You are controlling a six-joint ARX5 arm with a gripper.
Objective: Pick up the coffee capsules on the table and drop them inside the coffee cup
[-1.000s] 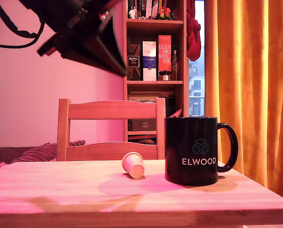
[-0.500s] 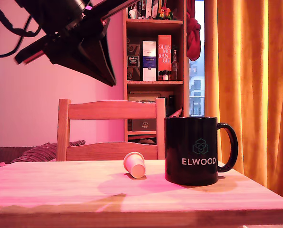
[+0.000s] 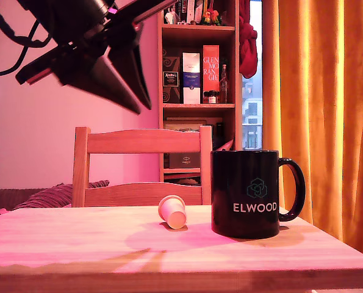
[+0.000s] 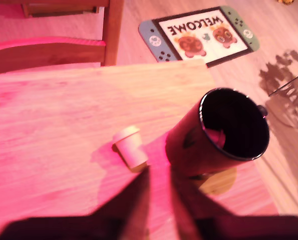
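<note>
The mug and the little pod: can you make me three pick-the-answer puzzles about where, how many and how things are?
1. Where is the cream coffee capsule?
A. inside the mug
B. on the table
C. on the chair

2. How many capsules lie on the table?
A. one
B. two
C. three

3. How is the end effector?
A. open, empty
B. shut on the capsule
C. inside the mug

Answers:
1. B, it lies on its side, at the exterior view's left of the black ELWOOD mug.
2. A, both views show only one there.
3. A, its fingers are apart, high above the table.
</note>
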